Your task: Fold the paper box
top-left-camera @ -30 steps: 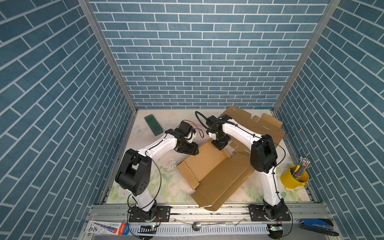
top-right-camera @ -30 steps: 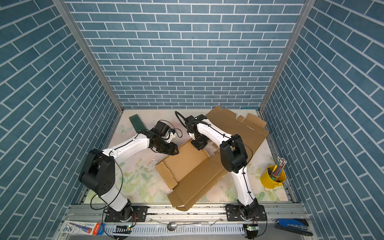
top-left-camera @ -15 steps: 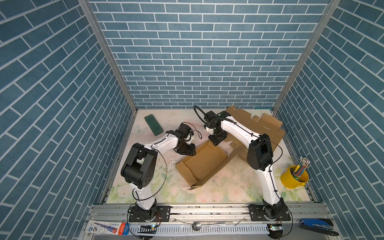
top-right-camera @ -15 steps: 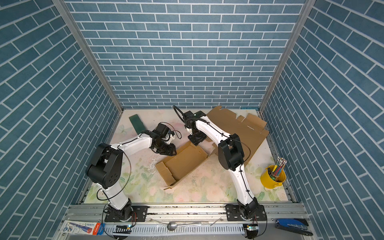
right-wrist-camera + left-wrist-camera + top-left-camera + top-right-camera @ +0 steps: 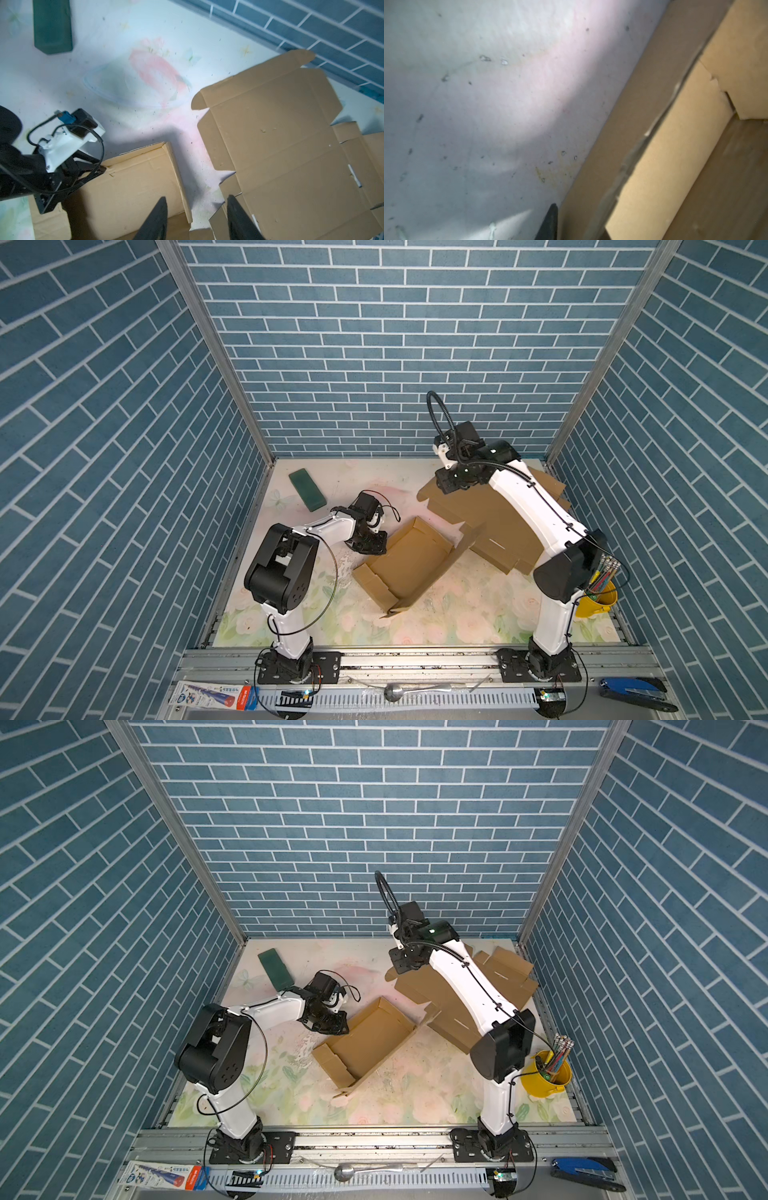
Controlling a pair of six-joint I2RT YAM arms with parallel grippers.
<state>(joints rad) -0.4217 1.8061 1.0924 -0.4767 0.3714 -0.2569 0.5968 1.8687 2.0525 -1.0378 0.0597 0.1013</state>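
Observation:
The paper box [image 5: 405,562] [image 5: 365,1040] is brown cardboard in mid-table, partly folded, with its long side walls raised. My left gripper [image 5: 374,545] [image 5: 337,1025] sits low at the box's left wall. In the left wrist view one dark fingertip [image 5: 551,216] lies against the outer face of that wall [image 5: 623,128], and the other finger is hidden. My right gripper [image 5: 448,485] [image 5: 196,198] hangs open above the gap between the box [image 5: 128,187] and a flat cardboard sheet, with nothing between its fingers.
A flat unfolded cardboard sheet [image 5: 505,531] [image 5: 280,145] lies at the back right under my right arm. A green block [image 5: 307,489] lies at the back left. A yellow cup of pencils [image 5: 596,599] stands at the right edge. Brick walls enclose three sides.
The box's wide front panel, flat a second ago, has been folded up into a standing wall. My right gripper opened and rose toward the back right. My left gripper's jaws narrowed at the left wall.

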